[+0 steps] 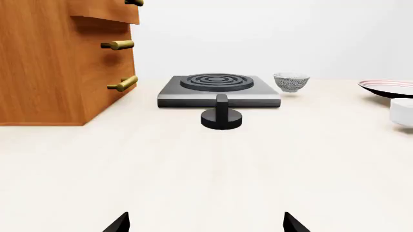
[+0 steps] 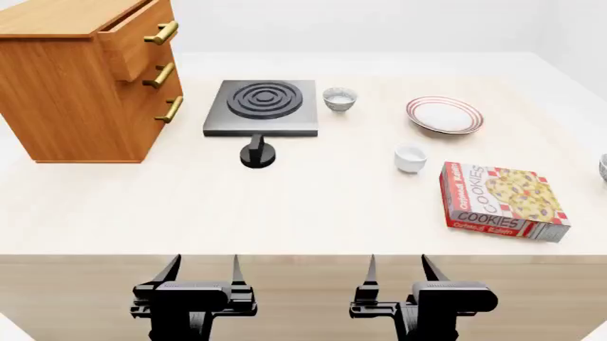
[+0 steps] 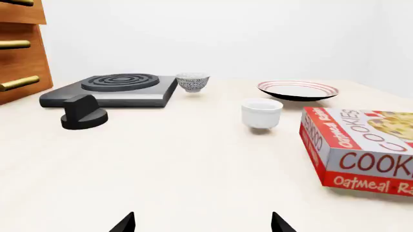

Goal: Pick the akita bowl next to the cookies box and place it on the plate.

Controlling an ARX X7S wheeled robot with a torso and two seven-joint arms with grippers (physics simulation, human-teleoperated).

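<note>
While both grippers, left gripper (image 2: 202, 273) and right gripper (image 2: 396, 273), are idling apart and empty at lower frame, akita bowl (image 2: 603, 168) is sitting untouched at the right edge beside cookies box (image 2: 500, 200); plate (image 2: 445, 114) is waiting bare, upper right.

open tabletop (image 2: 313, 199) ahead, white cup (image 2: 410, 158) and cookies box (image 2: 501, 201) crowding the right
</note>
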